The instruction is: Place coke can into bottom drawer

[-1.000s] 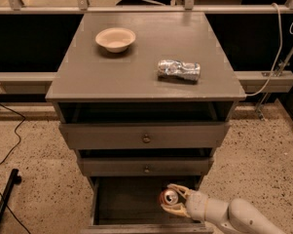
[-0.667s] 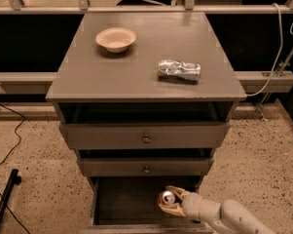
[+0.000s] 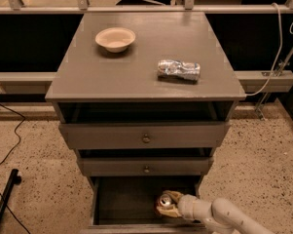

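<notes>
Inside the bottom drawer (image 3: pixel 124 204) of the grey cabinet (image 3: pixel 136 82), toward its right half, the coke can (image 3: pixel 164 202) sits clasped in the gripper (image 3: pixel 169 206), silver top turned up toward the camera. Its lettering is too small to read, and whether its base touches the dark drawer floor cannot be told. The pale arm (image 3: pixel 224 216) enters from below the cabinet's right front corner and is cut off by the lower edge. Above the bottom drawer, the two shallower drawers, each with a round knob (image 3: pixel 146 139), stand slightly pulled out. On the cabinet top lie a cream bowl (image 3: pixel 115 38) at the back left and a crushed silver can (image 3: pixel 178 69) on its side at the right; no print on it can be made out. Around the cabinet spreads a speckled tan floor (image 3: pixel 34 174), with a black cable (image 3: pixel 9 140) to its left and a white cable (image 3: pixel 275 48) to its right.
</notes>
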### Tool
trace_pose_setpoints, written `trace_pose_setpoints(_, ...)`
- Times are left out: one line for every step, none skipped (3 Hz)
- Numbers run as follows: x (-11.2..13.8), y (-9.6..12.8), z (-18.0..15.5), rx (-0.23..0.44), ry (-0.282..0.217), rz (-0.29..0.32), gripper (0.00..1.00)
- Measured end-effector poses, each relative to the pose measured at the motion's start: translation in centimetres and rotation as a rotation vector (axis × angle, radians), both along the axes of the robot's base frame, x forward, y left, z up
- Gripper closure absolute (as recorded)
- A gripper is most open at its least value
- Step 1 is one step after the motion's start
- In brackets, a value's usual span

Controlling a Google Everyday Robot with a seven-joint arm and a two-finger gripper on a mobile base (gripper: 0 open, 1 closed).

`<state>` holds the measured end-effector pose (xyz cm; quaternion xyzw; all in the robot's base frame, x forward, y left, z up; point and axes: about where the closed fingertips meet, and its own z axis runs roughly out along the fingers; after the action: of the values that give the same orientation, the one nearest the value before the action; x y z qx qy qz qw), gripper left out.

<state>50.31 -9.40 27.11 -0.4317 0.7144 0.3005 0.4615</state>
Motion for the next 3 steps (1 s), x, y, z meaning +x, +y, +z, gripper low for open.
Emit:
trace_pose_setpoints(1.0,0.8,-2.4,-0.036,0.062,-0.001,0.83)
trace_pose_setpoints(2.3,2.4,-4.0,-0.075,0.080,0.015,0.59)
trace_pose_setpoints(2.2,2.7,-3.9,-0.071,0.080,0.021,0.37)
